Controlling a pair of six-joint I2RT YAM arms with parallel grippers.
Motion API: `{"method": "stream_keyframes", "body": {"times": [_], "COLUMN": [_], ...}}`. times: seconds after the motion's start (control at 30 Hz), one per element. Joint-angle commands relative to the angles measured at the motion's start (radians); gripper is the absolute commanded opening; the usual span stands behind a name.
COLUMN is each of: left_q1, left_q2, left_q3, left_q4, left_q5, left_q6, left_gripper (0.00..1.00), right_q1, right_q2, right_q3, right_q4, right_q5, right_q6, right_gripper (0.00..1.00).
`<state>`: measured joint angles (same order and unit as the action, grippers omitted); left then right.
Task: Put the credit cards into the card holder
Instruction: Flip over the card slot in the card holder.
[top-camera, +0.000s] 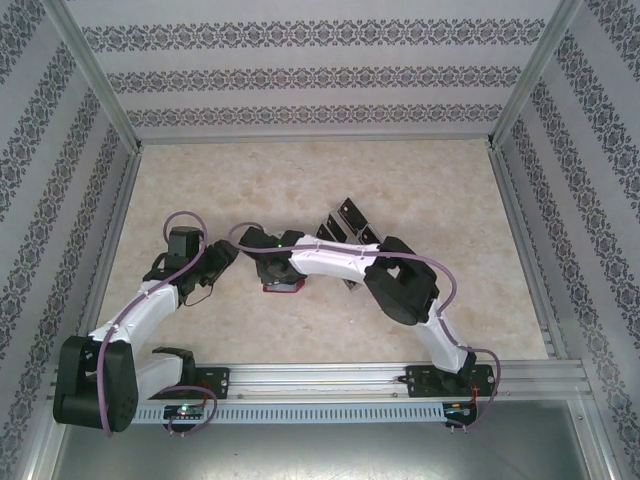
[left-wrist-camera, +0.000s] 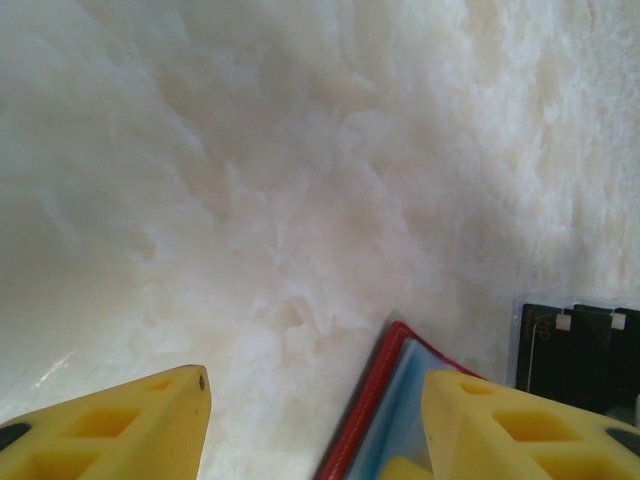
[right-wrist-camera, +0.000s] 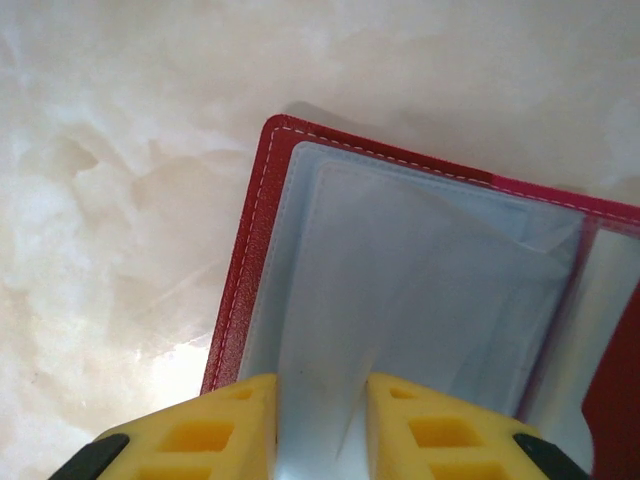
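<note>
The red card holder (top-camera: 283, 288) lies open on the marble table between the two arms. In the right wrist view its grey-blue clear pockets (right-wrist-camera: 420, 260) face up, and my right gripper (right-wrist-camera: 320, 385) is part open around a raised leaf of clear pocket. My left gripper (left-wrist-camera: 315, 385) is open at the holder's corner (left-wrist-camera: 375, 400); its right finger (left-wrist-camera: 500, 420) lies over the blue pocket and its left finger is over bare table. Black credit cards (top-camera: 345, 215) stand in a slanted row behind the right arm, and their near ends (left-wrist-camera: 580, 350) show in the left wrist view.
Patterned walls and aluminium rails (top-camera: 120, 230) enclose the table on three sides. The arm bases sit on a rail (top-camera: 330, 378) at the near edge. Bare marble (top-camera: 300, 175) stretches toward the back wall.
</note>
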<state>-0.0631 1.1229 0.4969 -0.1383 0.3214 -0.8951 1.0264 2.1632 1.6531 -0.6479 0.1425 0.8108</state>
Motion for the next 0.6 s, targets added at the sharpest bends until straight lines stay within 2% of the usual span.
{"method": "stream_keyframes", "body": {"times": [0.0,0.2,0.57], "left_q1": [0.009,-0.02,-0.186], "left_q2": [-0.006,0.007,0.19], "left_q3": [0.037,0.068,0.167], "left_q4": [-0.079,-0.127,-0.146], "left_q5": [0.02,0.017,-0.027], "left_q6": [0.069,0.115,0.188], "left_gripper": [0.59,0.6,0.63], "right_q1": [-0.015,-0.038,-0.074], "right_q2": [-0.062,-0.112,-0.215], "right_q3": [-0.031,-0.081,-0.184], "right_q4": [0.007,0.02,0.04], "right_q5": [0.022,0.023,0.048], "right_q6": [-0.011,-0.018,-0.021], "right_gripper": [0.29,0.29,0.29]}}
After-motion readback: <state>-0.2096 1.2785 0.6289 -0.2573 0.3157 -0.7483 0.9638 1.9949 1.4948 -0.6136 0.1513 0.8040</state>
